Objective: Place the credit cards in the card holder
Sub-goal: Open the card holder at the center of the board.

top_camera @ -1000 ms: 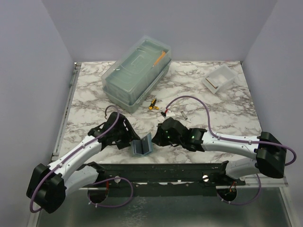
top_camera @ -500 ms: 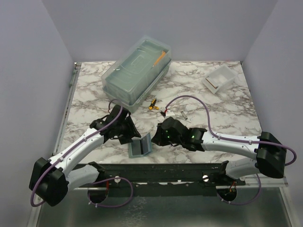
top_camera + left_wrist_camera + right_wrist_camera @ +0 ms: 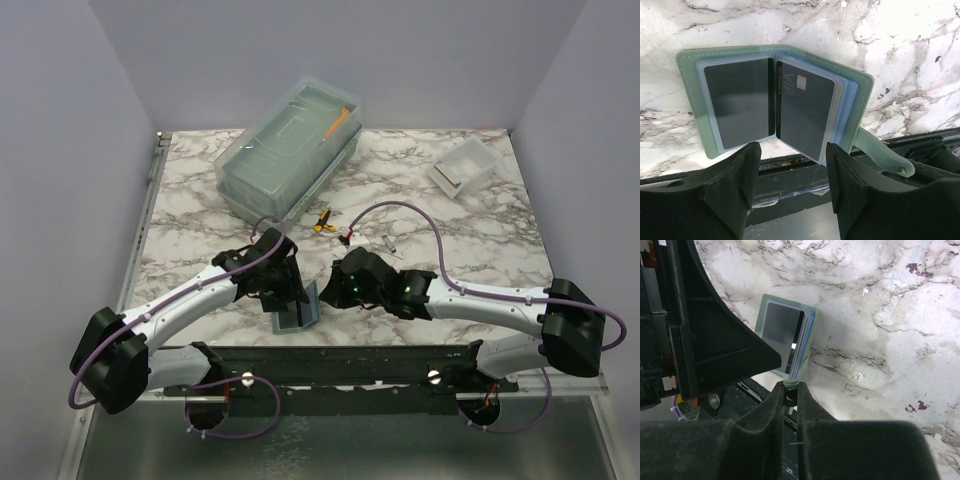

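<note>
In the one card holder [image 3: 688, 95] sit two credit cards [image 3: 737, 102]; left claw [image 3: 792, 156] apart, right claw [image 3: 790, 393] gripping it.

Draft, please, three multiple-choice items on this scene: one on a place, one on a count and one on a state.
1. Where on the marble table is the card holder?
A. At the near edge
B. In the far right corner
C. In the far left corner

2. How many black cards show in the open card holder?
A. One
B. Two
C. Four

3. How is the right gripper?
A. Wide open
B. Shut on the card holder's strap
C. Out of view

Answers:
1 A: the top view shows it at the table's near edge, between the two arms.
2 B: the left wrist view shows one on the left panel and a second, marked VIP, on the right.
3 B: the right wrist view shows its fingers pinched together on the strap.
</note>
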Motion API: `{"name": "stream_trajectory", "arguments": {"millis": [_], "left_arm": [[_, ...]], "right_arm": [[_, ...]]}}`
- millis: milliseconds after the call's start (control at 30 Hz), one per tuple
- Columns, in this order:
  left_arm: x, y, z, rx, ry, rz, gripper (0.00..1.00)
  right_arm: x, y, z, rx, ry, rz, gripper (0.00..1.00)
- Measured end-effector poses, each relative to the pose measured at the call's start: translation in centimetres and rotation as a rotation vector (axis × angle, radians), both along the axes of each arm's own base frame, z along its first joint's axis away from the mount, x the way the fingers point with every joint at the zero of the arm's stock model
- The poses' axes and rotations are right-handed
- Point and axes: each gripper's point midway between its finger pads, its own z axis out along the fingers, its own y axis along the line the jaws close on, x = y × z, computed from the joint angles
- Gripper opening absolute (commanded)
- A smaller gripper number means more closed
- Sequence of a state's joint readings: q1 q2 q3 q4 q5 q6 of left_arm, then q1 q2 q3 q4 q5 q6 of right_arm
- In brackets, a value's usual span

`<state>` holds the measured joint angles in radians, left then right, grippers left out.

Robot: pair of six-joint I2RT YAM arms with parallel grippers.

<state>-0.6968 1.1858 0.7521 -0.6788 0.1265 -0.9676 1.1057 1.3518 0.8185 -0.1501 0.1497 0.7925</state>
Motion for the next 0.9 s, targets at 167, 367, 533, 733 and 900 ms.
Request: {"name": "stream_trajectory", "arguments": {"millis": [167,367,533,733,900], "left_arm": [[0.0,-0.5,-0.4,0.021,-0.001,-0.018,0.62],[0.1,-0.8,-1.1,0.04,0.001,-0.029,0.64],[0.2,-0.9,-1.0,0.044,-0.007,-0.031,0.65],[0.3,-1.2,-1.1,0.043,-0.015,-0.038,0.65],[0.4,-1.3,-1.3,0.048,-0.016,-0.038,0.64]], "right_arm": [[0.0,0.0,0.0,0.0,0.0,0.0,0.0],[0.0,0.0,0.0,0.0,0.001,0.0,0.0],[0.0,0.0,0.0,0.002,0.0,0.001,0.0],[0.0,0.0,0.1,0.002,0.001,0.001,0.0],[0.0,0.0,0.1,0.002,0.0,0.001,0.0]]}}
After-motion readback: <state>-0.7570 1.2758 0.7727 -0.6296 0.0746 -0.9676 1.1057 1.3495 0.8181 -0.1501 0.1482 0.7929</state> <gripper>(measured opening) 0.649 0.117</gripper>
